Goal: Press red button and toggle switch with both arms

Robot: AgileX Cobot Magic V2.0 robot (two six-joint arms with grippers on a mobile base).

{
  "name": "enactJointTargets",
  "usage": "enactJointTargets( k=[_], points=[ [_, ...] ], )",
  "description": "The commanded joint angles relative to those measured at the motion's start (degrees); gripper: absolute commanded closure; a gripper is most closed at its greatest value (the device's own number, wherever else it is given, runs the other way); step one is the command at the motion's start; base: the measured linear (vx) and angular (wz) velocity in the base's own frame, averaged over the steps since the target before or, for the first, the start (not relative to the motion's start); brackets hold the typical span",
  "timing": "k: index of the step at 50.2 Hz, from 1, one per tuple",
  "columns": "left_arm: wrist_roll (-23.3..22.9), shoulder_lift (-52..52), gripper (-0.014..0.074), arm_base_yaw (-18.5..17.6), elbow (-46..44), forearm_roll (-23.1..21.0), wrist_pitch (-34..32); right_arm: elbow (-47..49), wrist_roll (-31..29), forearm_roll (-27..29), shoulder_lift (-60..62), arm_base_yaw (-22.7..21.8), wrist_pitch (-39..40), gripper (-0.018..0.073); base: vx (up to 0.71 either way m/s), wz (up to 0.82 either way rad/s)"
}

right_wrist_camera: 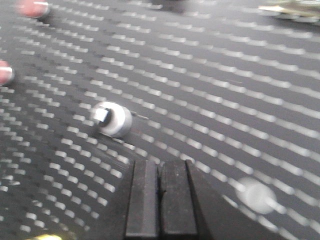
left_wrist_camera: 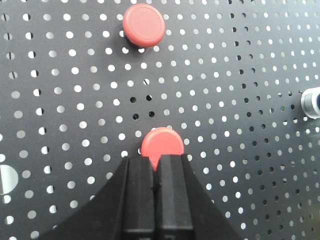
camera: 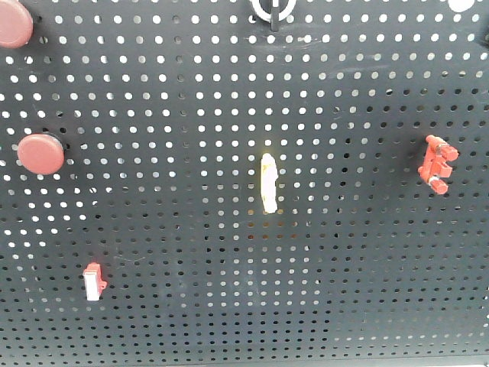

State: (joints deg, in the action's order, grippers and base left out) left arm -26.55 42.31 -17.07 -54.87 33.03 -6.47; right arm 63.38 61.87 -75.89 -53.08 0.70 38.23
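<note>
Wrist views: clenched left fingers (left_wrist_camera: pixel 140 192) reach the lower round red button (left_wrist_camera: pixel 161 143); clenched right fingers (right_wrist_camera: pixel 142 200) face a seemingly metal toggle switch (right_wrist_camera: pixel 112 119).

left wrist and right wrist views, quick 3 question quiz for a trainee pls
1. True or false: the left gripper is open.
2. How many red buttons show in the left wrist view? A one, B two, C three.
3. Fill in: in the right wrist view, the toggle switch near the right gripper is coloured ___.
Key: 1 false; 2 B; 3 silver.
</note>
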Motion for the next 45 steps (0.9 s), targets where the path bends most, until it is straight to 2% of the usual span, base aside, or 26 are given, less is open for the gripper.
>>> enactJointTargets(
  k=[1,5,8,12,21,28,35,45],
  points=[
    [-0.7,0.1,0.0594,-0.1,-1.3,-0.8,-3.2,2.5,3.2,2.6,-0.6,-0.2,0.3,0.0562,0.00,0.00],
    [-0.7,0.1,0.0594,-0.1,-1.3,-0.8,-3.2,2.5,5.3,2.6,-1.2,0.6,1.1,0.0562,0.00,0.00],
    [-0.7,0.1,0.0594,-0.1,-1.3,-0.8,-3.3,2.5,4.5,2.4,-1.9,3.7,-0.2,0.0562,0.00,0.00],
    [-0.7,0.1,0.0594,-0.1,-1.3,-0.8,-3.3,2.6,1.9,2.8,-3.1,11.0,-4.9,0.0562,0.00,0.00],
    [-0.7,0.1,0.0594,-0.1,-1.3,-0.8,-3.2,5.6,-9.5,4.9,-7.4,31.2,-29.8,0.0562,0.00,0.00],
    [-0.7,0.1,0.0594,-0.1,-1.3,-0.8,-3.2,10.9,-15.3,5.5,-11.7,41.8,-39.1,0.0562,0.00,0.00],
    [-0.7,0.1,0.0594,-0.1,-1.3,-0.8,-3.1,16.6,-15.9,5.5,-17.5,46.1,-43.3,0.0562,0.00,0.00],
    [-0.7,0.1,0.0594,-0.1,-1.3,-0.8,-2.3,22.9,-12.0,5.3,-21.3,46.5,-47.2,0.0562,0.00,0.00]
  ],
)
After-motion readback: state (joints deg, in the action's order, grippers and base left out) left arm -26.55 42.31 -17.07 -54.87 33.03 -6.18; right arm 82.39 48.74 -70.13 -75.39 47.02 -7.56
